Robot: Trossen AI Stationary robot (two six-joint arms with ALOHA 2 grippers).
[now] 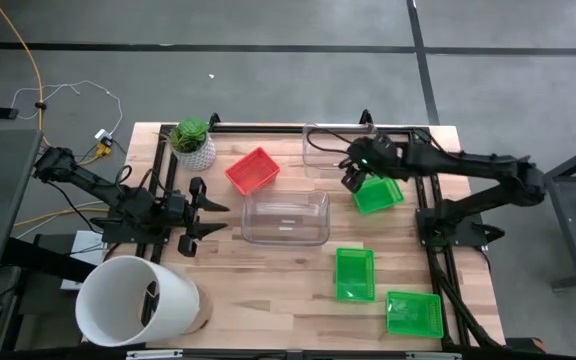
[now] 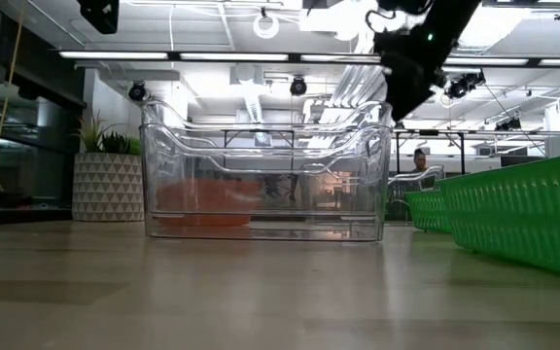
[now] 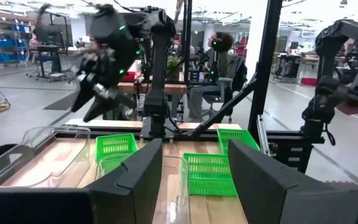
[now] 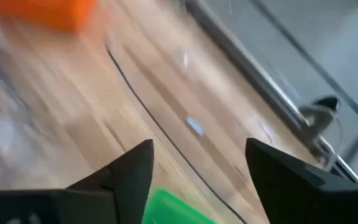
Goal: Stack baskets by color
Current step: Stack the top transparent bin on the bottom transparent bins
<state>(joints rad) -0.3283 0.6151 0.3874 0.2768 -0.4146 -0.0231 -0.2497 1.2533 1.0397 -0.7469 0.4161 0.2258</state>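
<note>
While its dark fingers stand spread and empty, the right gripper [image 1: 353, 180] hovers over a bright green, shallow, mesh-sided plastic basket [image 1: 379, 194] lying tilted near the table's far right; the left gripper [image 1: 208, 220] waits, parted.

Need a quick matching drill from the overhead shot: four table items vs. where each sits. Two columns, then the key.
Items:
1. red basket
2. plant
3. white bucket
4. right claw

Places:
A. standing upright at the table's near-left corner
B. over the far green basket, open
C. far-left corner of the table
D. between the plant and the far clear basket

Pairs: 1-D, 2-C, 3-A, 4-B
</note>
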